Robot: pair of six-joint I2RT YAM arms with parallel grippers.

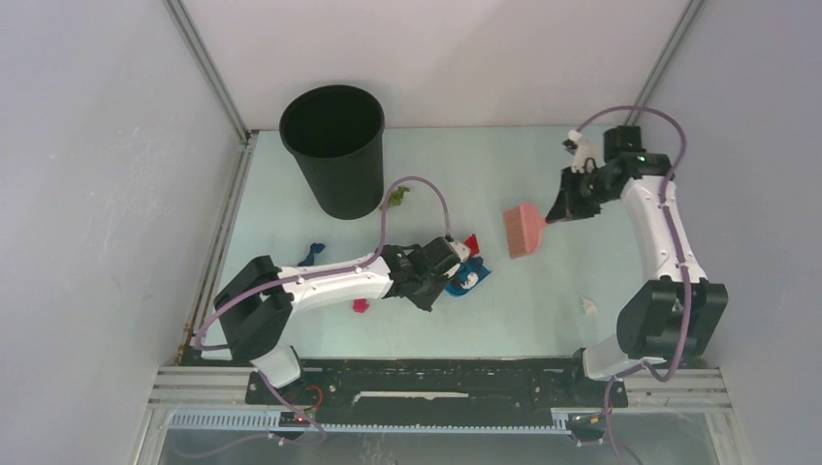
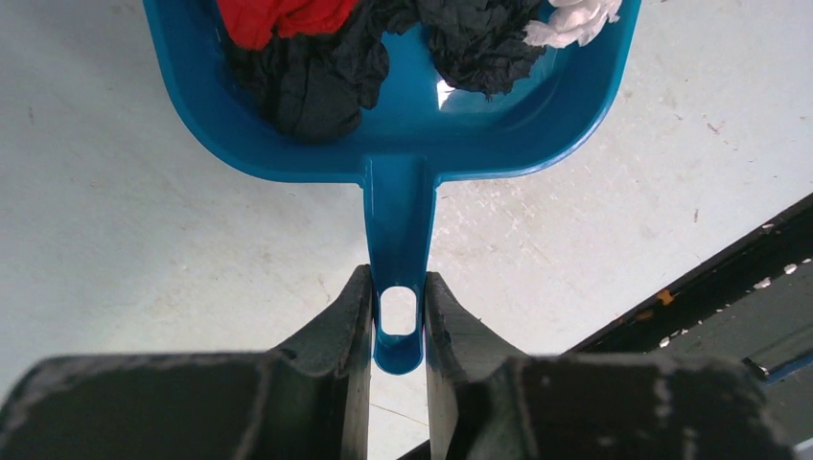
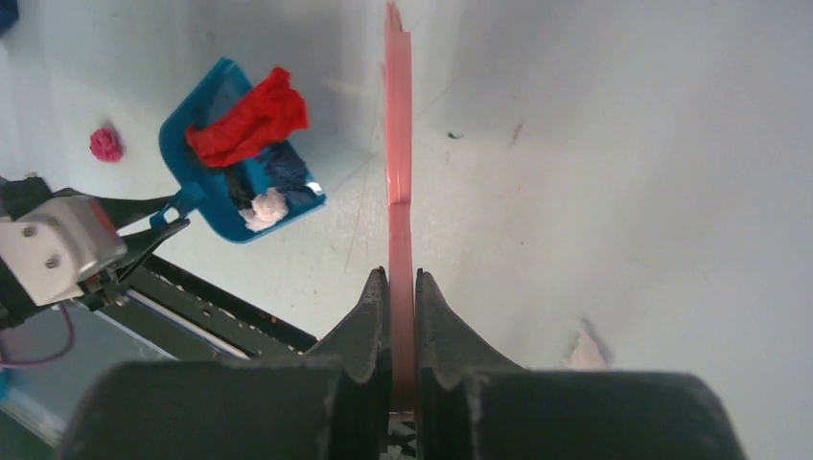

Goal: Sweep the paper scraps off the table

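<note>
Left fingers (image 2: 336,331) gripping dustpan handle (image 2: 398,220), right fingers (image 3: 369,326) gripping brush (image 3: 398,144)

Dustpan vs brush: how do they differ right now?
The dustpan is blue, the brush pink. The dustpan holds red, black and white paper scraps; the brush carries nothing. The left gripper has the dustpan, the right gripper the brush. Shared: each is clamped by its handle between fingers.
</note>
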